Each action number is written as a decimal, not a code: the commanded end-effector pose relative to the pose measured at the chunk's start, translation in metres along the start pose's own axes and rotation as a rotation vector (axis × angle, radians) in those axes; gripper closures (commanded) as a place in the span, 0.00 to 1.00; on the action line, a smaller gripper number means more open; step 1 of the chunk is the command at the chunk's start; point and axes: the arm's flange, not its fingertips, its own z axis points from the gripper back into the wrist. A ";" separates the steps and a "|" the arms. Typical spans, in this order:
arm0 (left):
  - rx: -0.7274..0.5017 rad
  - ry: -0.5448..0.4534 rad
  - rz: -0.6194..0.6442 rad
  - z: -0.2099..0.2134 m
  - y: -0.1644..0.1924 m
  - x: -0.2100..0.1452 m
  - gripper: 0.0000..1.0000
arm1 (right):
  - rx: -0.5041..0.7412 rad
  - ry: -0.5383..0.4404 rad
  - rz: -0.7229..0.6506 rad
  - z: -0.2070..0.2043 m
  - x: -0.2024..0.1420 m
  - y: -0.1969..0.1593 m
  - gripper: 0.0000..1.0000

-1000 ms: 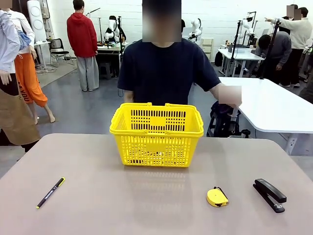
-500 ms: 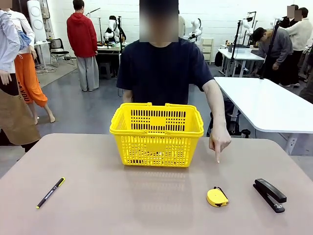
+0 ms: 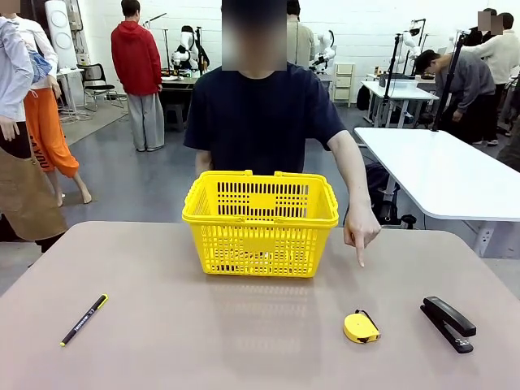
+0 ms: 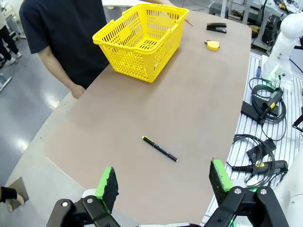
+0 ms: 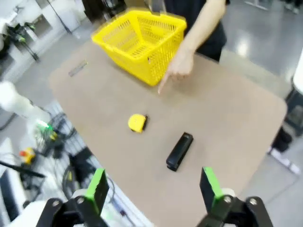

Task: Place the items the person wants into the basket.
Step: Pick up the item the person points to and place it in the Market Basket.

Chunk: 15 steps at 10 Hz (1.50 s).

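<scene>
On a tan desk (image 3: 162, 325) in a busy lab, the person's hand (image 3: 361, 236) points at the yellow tape measure (image 3: 361, 327), lying right of the basket (image 3: 260, 223), the right pincer (image 5: 154, 184) wide open and empty, the left pincer (image 4: 164, 178) equally agape.

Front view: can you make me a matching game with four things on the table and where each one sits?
Things:
1 basket
2 pen
3 tape measure
4 stapler

Places:
A farthest right on the table
B on the left side, alone
C in the middle, at the far side
D just below the pointing hand

Pairs: 1-C, 2-B, 3-D, 4-A
</scene>
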 end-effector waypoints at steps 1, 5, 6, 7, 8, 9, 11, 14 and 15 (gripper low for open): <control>-0.006 -0.018 -0.021 0.002 0.001 0.000 0.00 | -0.043 0.329 -0.015 -0.083 0.067 0.034 0.00; -0.006 -0.018 -0.021 0.002 0.001 0.000 0.00 | -0.147 0.529 -0.053 -0.241 0.092 0.088 0.00; -0.006 -0.018 -0.021 0.002 0.001 0.000 0.00 | -0.151 0.538 -0.064 -0.264 0.086 0.092 0.00; -0.006 -0.018 -0.021 0.002 0.001 0.000 0.00 | -0.154 0.540 -0.070 -0.283 0.077 0.093 0.00; -0.006 -0.018 -0.021 0.002 0.001 0.000 0.00 | -0.156 0.546 -0.064 -0.302 0.073 0.096 0.00; -0.006 -0.018 -0.021 0.002 0.001 0.000 0.00 | -0.151 0.559 -0.061 -0.311 0.069 0.097 0.00; -0.006 -0.018 -0.021 0.002 0.001 0.000 0.00 | -0.155 0.601 -0.049 -0.326 0.061 0.096 0.00; -0.006 -0.018 -0.021 0.002 0.001 0.000 0.00 | -0.119 0.599 -0.041 -0.324 0.060 0.095 0.00; -0.006 -0.018 -0.021 0.002 0.001 0.000 0.00 | -0.119 0.599 -0.041 -0.324 0.060 0.095 0.00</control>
